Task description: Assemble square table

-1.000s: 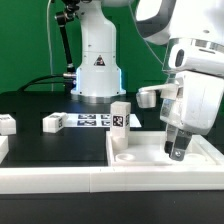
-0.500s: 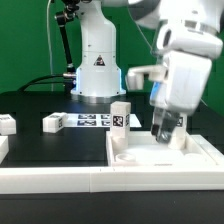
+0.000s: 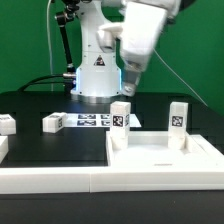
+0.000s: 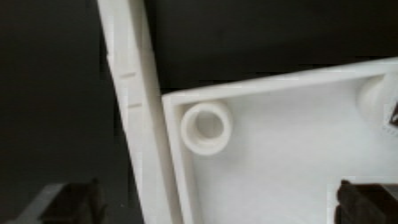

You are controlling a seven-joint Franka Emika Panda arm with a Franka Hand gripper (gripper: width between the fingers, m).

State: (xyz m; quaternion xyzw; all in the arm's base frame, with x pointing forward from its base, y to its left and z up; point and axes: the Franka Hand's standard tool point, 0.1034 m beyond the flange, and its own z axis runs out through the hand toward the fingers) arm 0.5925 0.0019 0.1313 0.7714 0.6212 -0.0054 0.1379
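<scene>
In the exterior view I have the square tabletop [image 3: 165, 152] lying flat on the black counter [image 3: 40, 150], at the near edge and toward the exterior view's right, pressed against the long white rail [image 3: 60, 182] that runs along the front. I'll use this top as my landmark. Two legs stand upright on it: one leg [image 3: 120, 118] at its far corner on the exterior view's left, a second leg [image 3: 179, 121] at its far corner on the exterior view's right, each showing a black-and-white tag. Off the top, toward the exterior view's left, a third leg [image 3: 53, 123] lies on the counter, and a fourth leg [image 3: 7, 124] lies further out near the frame edge. The marker board [image 3: 95, 120] lies flat on the counter just behind the top's left far corner. My pincer [image 3: 129, 86] hangs above the top, over the leg on the left, clear of both legs and holding nothing; its jaws are blurred here.

In the wrist view I see the tabletop [image 4: 294, 150] from above: its raised rim, one square corner and a round socket [image 4: 206, 129] just inside that corner. The rail [image 4: 143, 120] lies against the top's edge. The dark fingertips [image 4: 68, 203] sit at either side of the frame, wide apart, with nothing between them.
</scene>
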